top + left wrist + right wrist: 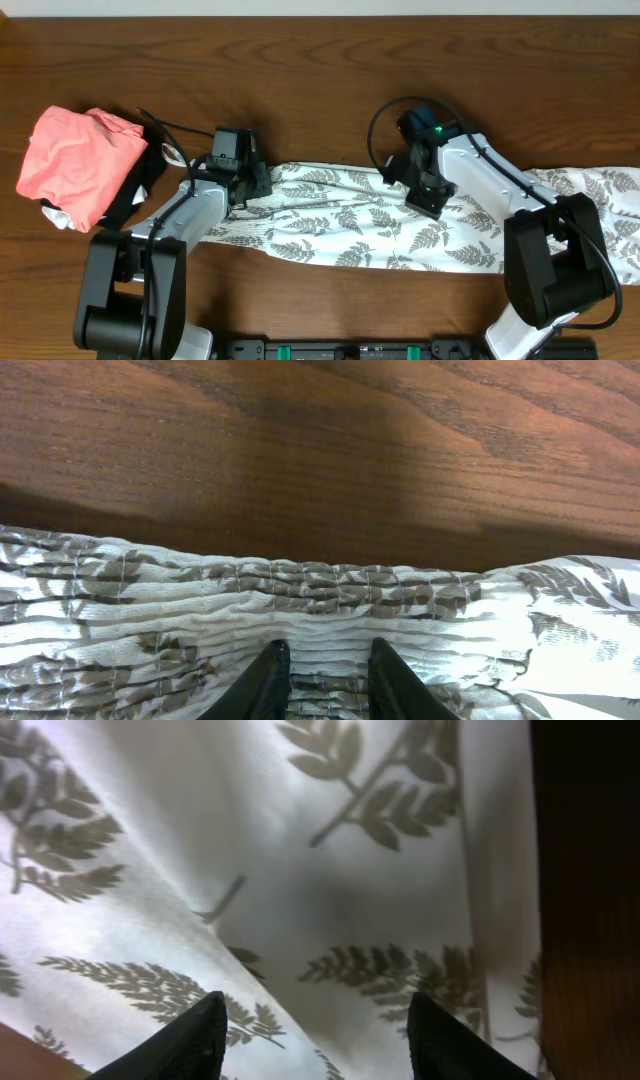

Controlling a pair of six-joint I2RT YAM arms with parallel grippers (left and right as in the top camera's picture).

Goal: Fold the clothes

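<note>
The clothes (380, 230), a long white garment printed with grey fern leaves, lie stretched across the table from the left arm to the right edge. My left gripper (250, 185) sits at the garment's left end. In the left wrist view it (328, 652) is part open over a ridge of the gathered, ribbed band (330, 600) near the garment's far edge. My right gripper (430, 198) hovers low over the upper middle of the clothes. In the right wrist view it (315, 1005) stands open, its fingers straddling a diagonal fold (250, 960) of smooth cloth, with nothing held.
A salmon-pink folded garment (80, 160) rests on a black cloth (138, 195) at the far left, close to the left arm. Bare wooden table (300, 60) lies beyond the clothes. The far end of the clothes runs off the right side of the overhead view.
</note>
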